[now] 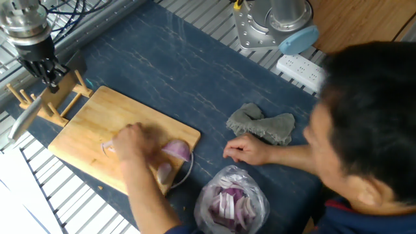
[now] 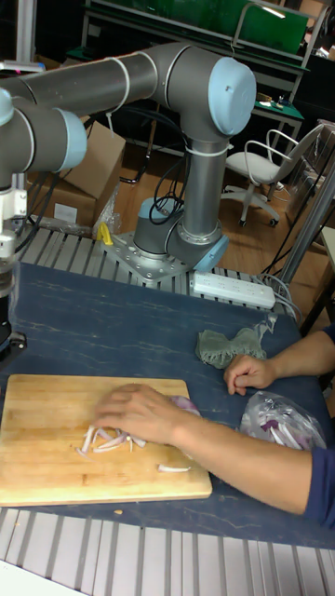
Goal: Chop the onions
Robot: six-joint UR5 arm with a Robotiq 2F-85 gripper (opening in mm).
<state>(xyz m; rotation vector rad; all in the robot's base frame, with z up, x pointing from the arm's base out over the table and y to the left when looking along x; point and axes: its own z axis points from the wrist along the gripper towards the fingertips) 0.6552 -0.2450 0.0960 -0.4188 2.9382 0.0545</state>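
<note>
- We see a bench (image 1: pixel 195 71) with a dark blue top and metal slats along its edges.
- A wooden board (image 1: pixel 97 123) lies flat on the blue top.
- Behind the bench, in the tall view, we see a room with a box (image 2: pixel 98 172), a chair (image 2: pixel 270 163) and green shelves far back.
- The big grey arm (image 2: pixel 140 79) curves over the bench from its base (image 2: pixel 177 251).
- A white plug strip (image 2: pixel 233 289) lies near the base.
- A grey-green cloth (image 1: pixel 260 123) lies on the blue top, right of the board.
- The onions (image 1: pixel 177 149) are on the board: one purple wedge and some thin slivers (image 2: pixel 107 440).
- A person's hand (image 1: pixel 130 143) rests on the board, over the slivers.
- The other hand (image 1: pixel 246 149) rests on the blue top near the cloth.
- A clear bag (image 1: pixel 231 205) with more purple pieces sits by the board's near corner.
- The wide view shows the pincer (image 1: pixel 49 71), above a small wooden rack (image 1: pixel 52 97) at the board's far end.
- The pincer is narrow.
- The tall view cuts the pincer off at its left edge.
</note>
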